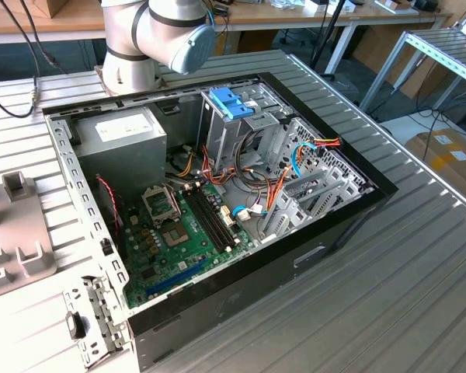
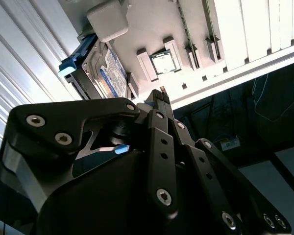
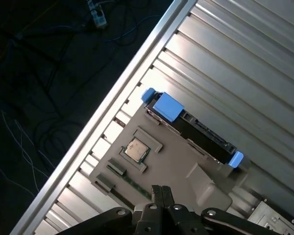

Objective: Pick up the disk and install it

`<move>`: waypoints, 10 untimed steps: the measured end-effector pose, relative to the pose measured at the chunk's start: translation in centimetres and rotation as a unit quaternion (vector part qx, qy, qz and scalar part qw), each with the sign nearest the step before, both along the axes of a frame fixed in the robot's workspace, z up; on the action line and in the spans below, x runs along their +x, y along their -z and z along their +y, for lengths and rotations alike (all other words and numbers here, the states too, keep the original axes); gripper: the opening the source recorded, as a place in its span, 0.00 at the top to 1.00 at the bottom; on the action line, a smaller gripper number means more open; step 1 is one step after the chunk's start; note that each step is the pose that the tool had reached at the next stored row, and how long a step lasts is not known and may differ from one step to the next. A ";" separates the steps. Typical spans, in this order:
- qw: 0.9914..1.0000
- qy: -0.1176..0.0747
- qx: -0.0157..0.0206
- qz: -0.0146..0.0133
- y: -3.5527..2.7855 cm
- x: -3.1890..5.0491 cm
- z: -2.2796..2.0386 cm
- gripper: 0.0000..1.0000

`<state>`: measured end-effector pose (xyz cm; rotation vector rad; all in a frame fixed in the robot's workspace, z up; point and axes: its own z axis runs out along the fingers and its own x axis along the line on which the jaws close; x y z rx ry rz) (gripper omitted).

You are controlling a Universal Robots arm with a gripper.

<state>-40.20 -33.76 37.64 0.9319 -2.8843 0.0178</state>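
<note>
The disk (image 3: 198, 131) stands on its edge in a slot of a grey fixture (image 3: 171, 161), with its blue carrier tab (image 3: 166, 106) at one end and a blue corner (image 3: 236, 159) at the other. In the second wrist view the disk (image 2: 108, 73) shows its silver labelled face and blue frame. My gripper (image 3: 157, 190) hangs above the fixture with its two black fingers pressed together and nothing between them, clear of the disk. Its tips (image 2: 159, 94) point at the fixture beside a square processor chip (image 2: 162, 62).
An open computer case (image 1: 349, 217) lies on the ribbed metal table, with a grey power supply (image 1: 124, 140), a green motherboard (image 1: 179, 233) and a pale blue latch (image 1: 231, 102) over the drive cage. The table edge (image 3: 132, 73) runs close to the fixture, with dark floor and cables beyond.
</note>
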 end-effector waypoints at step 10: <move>0.999 -0.036 0.000 0.000 0.00 0.00 0.00 0.89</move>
